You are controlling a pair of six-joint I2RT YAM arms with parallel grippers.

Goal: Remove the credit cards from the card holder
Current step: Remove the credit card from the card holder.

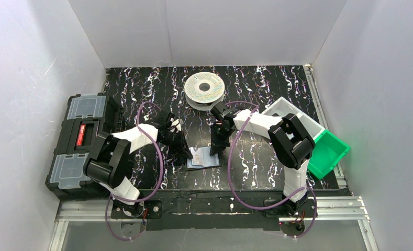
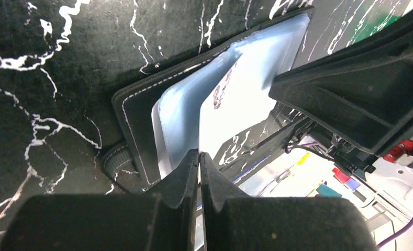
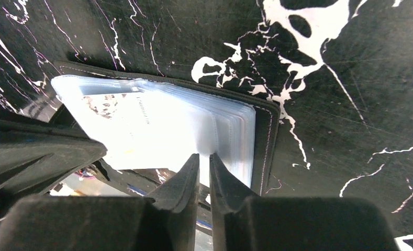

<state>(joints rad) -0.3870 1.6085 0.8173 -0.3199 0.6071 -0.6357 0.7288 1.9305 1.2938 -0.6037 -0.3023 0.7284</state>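
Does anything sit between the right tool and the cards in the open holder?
Only the clear sleeves of the card holder: a pale card sticks out over them, pinched by the left tool. The right tool has its tips at the sleeves' edge, nothing else between. The left tool, shut, is at the holder's opposite edge.

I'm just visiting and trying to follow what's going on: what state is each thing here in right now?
card holder: open, lying flat on the table, clear sleeves showing.
left gripper: shut on a pale card, tips at the sleeves' edge.
right gripper: fingers almost together over the sleeves; whether it pinches one, cannot tell.
toolbox: lid closed.
green bin: open top, looks empty.
spool: lying flat.
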